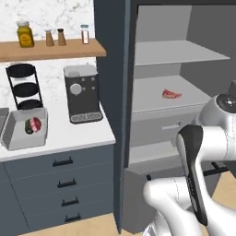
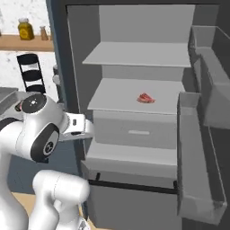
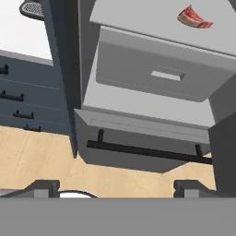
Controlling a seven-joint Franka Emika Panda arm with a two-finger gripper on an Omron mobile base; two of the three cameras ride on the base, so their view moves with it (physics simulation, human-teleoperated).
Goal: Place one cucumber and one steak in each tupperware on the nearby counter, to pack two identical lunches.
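One red raw steak [image 3: 194,18], marbled with pale fat, small flat wedge: lies on the grey middle shelf [image 2: 121,101] of the tall dark cabinet, above and ahead of the gripper [image 3: 117,186], toward its right, well apart from it. Nothing else rests on that shelf.

One gripper, two dark fingertips [image 3: 44,186] set wide apart, nothing between them; it looks down past the cabinet's lower grey drawer with a black bar handle [image 3: 147,151] at the wood floor.

One clear square tupperware [image 1: 25,129] on the long white tabletop [image 1: 87,131], far off to the gripper's left; something red and something dark green sit inside, too small to name with certainty.

One black coffee machine [image 1: 83,94] and one black tiered rack [image 1: 25,85] on the same tabletop, beyond the tupperware.

Handling judgement, steak: light, soft, limp, probably slick on its faces; it would sag if lifted by one tip. Best taken across the thick middle of the wedge, fingers closing on its two long sides, coming from above and slightly forward so the shelf overhead is cleared.
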